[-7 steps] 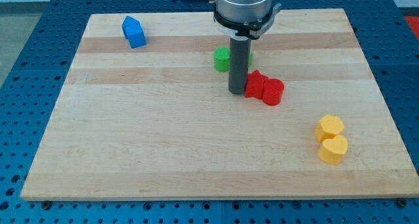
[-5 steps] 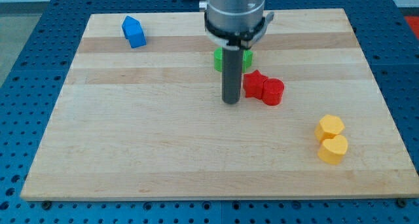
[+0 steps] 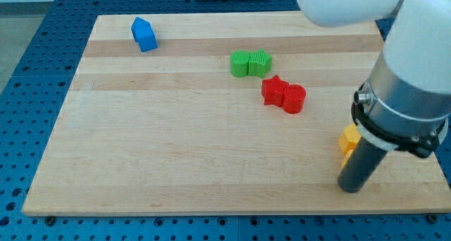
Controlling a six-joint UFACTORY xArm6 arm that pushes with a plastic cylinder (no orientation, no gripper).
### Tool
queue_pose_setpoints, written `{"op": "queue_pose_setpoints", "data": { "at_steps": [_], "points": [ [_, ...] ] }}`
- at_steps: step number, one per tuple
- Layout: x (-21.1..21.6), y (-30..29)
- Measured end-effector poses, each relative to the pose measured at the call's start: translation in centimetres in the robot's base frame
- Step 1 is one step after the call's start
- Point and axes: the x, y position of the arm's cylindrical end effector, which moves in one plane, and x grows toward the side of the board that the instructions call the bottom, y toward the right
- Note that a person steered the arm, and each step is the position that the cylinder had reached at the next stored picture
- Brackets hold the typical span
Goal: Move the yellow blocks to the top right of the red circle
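Note:
My tip (image 3: pixel 350 188) rests on the board at the view's lower right, just below the yellow blocks. Only the left part of one yellow block (image 3: pixel 347 139) and a sliver of the other below it show; the rod and arm hide the rest. The red circle (image 3: pixel 294 99) sits right of centre, touching a red star-shaped block (image 3: pixel 274 90) on its left. The tip is well below and to the right of the red pair.
Two green blocks (image 3: pixel 250 63) stand side by side above the red ones. A blue triangle and a blue cube touch each other at the top left. The wooden board (image 3: pixel 176 142) ends close to the tip at the bottom edge.
The rod has left the spot beside the red star and swung to the lower right, now covering most of the yellow blocks. The green blocks are uncovered. No block has visibly moved.

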Motion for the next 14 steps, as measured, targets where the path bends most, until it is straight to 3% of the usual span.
{"op": "queue_pose_setpoints", "data": {
  "at_steps": [2,3,4,14],
  "points": [
    [-2.2,0.8],
    [2.0,1.5],
    [2.9,3.1],
    [-15.1,0.8]
  ]
}}
